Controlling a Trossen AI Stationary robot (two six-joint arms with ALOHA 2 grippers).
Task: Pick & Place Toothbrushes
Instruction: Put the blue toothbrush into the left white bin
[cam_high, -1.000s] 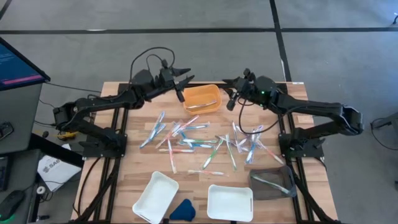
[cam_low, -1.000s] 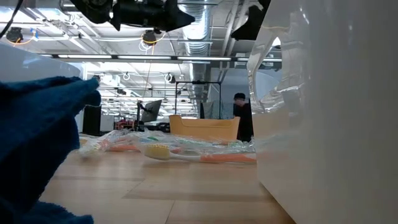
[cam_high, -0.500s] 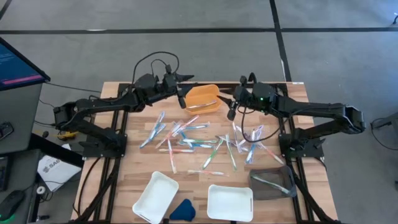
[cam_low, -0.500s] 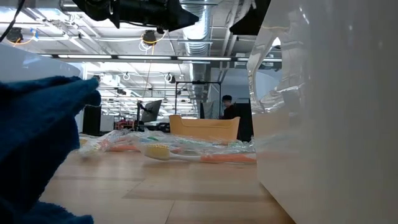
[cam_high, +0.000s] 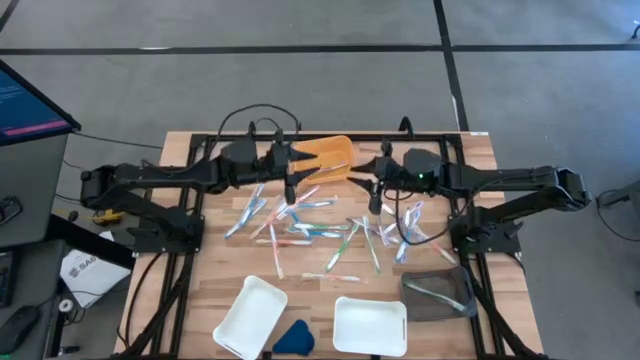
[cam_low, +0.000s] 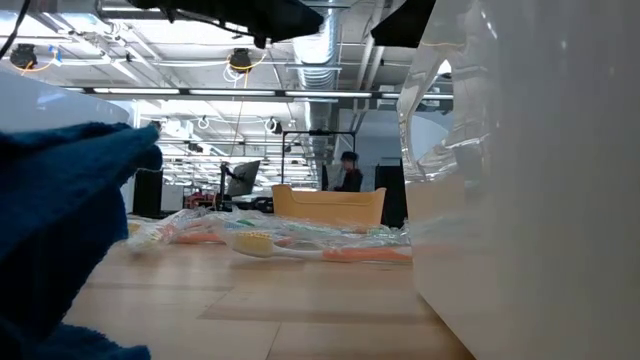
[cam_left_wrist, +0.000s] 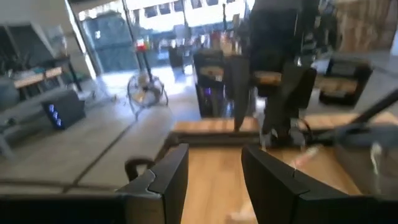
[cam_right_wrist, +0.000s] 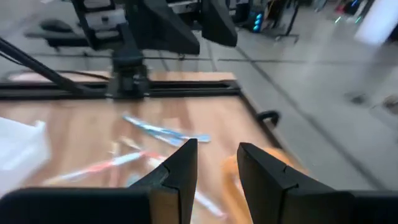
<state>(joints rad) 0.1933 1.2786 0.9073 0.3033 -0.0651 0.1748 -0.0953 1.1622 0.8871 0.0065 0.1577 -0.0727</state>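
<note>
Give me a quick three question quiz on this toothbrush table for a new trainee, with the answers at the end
1. True or false: the grey tray near the right arm's base already has something lying in it.
2. How many white trays stand along the table's near edge?
3. Which describes both grippers? A) shut on toothbrushes B) open and empty above the pile C) resting inside the orange tray

Key:
1. True.
2. Two: one left of the dark blue object, one right of it.
3. B. The left gripper and right gripper hang over the toothbrushes, beside the orange tray.

Grey floor (cam_high: 300, 80) with dark seams, ceiling lights (cam_low: 240, 62), distant person (cam_low: 348, 172)
</note>
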